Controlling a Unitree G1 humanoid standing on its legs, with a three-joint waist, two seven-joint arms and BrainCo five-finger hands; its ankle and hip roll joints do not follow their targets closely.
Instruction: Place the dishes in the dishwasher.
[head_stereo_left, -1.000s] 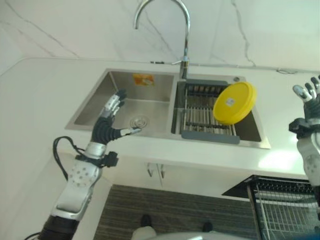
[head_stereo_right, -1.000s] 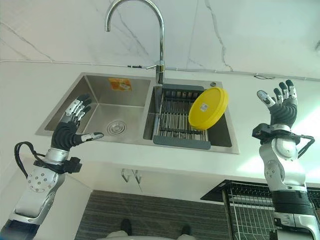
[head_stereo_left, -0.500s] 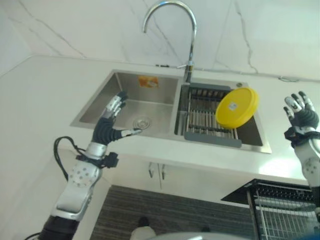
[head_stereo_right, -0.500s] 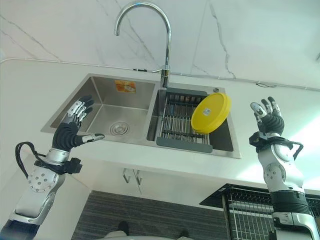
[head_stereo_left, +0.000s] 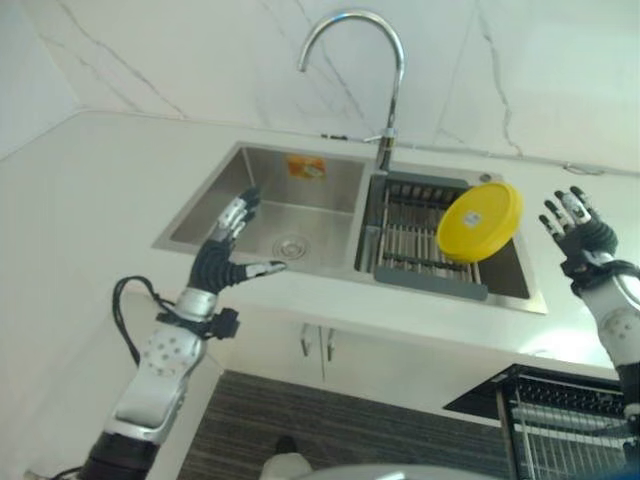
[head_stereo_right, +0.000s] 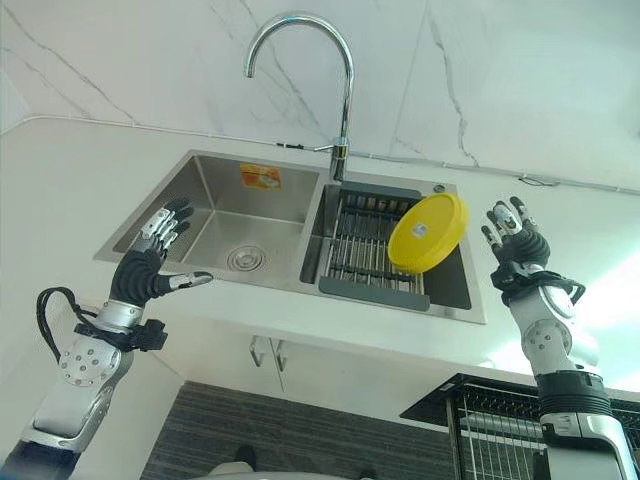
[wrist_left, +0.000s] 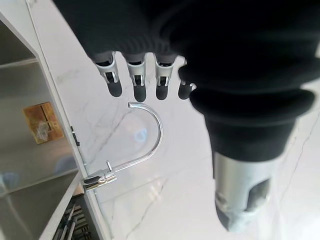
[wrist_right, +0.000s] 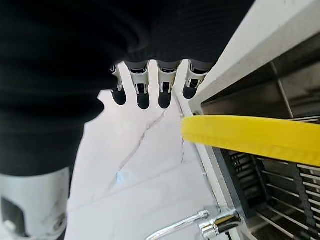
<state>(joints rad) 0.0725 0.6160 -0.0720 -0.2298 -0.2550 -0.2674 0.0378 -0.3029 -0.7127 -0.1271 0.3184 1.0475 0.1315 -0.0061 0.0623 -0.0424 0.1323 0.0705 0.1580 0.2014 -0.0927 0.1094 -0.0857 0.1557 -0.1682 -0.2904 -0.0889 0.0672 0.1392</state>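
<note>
A round yellow plate (head_stereo_left: 479, 222) leans tilted on the dark rack (head_stereo_left: 420, 244) in the sink's right basin; its rim (wrist_right: 260, 140) shows edge-on in the right wrist view. My right hand (head_stereo_right: 516, 244) is raised over the counter just right of the plate, open, fingers spread, holding nothing. Open as well, my left hand (head_stereo_left: 228, 254) hovers at the front edge of the left basin (head_stereo_left: 280, 205), its thumb pointing toward the drain. Part of the dishwasher's wire rack (head_stereo_right: 500, 440) shows low at the right, below the counter.
A tall curved tap (head_stereo_right: 340, 110) rises behind the divider between the basins. White marble counter (head_stereo_left: 90, 190) surrounds the sink, with a marble wall behind. A grey striped floor (head_stereo_left: 330, 430) lies below the counter edge.
The camera has tilted, shifting the whole scene. My right hand has drawn closer to the yellow plate. The left hand has kept its pose at the sink's front.
</note>
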